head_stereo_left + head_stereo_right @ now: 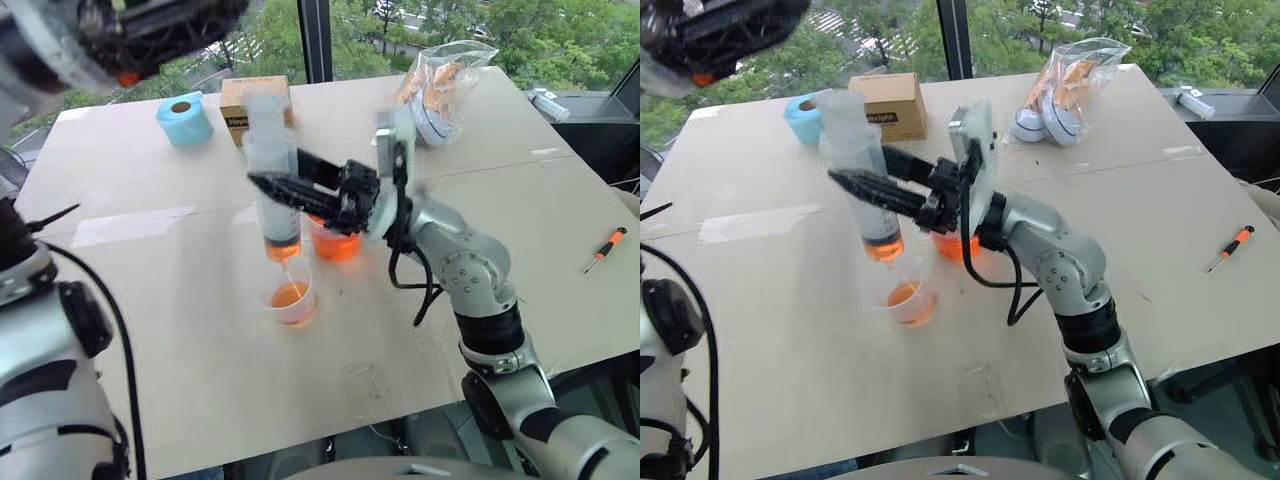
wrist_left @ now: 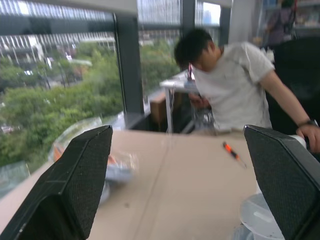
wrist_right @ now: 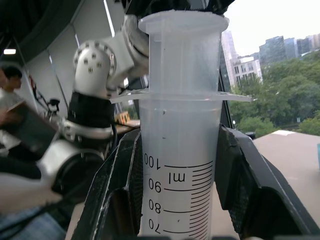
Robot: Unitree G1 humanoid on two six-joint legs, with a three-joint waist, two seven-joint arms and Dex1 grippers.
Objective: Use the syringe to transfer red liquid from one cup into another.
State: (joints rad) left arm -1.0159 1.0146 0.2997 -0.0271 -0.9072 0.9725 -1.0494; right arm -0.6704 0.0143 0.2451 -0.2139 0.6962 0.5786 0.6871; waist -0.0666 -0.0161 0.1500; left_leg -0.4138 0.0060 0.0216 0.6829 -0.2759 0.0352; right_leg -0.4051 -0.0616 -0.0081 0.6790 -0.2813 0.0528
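While the right gripper (image 1: 865,187) clamped the syringe (image 1: 862,180) mid-barrel, the left gripper (image 2: 185,185) gaped wide, empty. Barrel judged rigid, light and slippery; mid-barrel grip suited it.

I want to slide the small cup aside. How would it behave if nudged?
The smaller cup looks like thin clear plastic holding little red liquid, so probably light and easily tipped or slid. Being open-topped, it may slosh.

Your right gripper (image 1: 262,183) clamps the syringe (image 1: 272,190) upright over the smaller cup (image 1: 293,297), the larger cup (image 1: 335,243) crowding just behind. Bare table (image 1: 180,330) lies open left and front; box (image 1: 243,103), tape roll (image 1: 185,119) and bag (image 1: 440,85) line the far edge.
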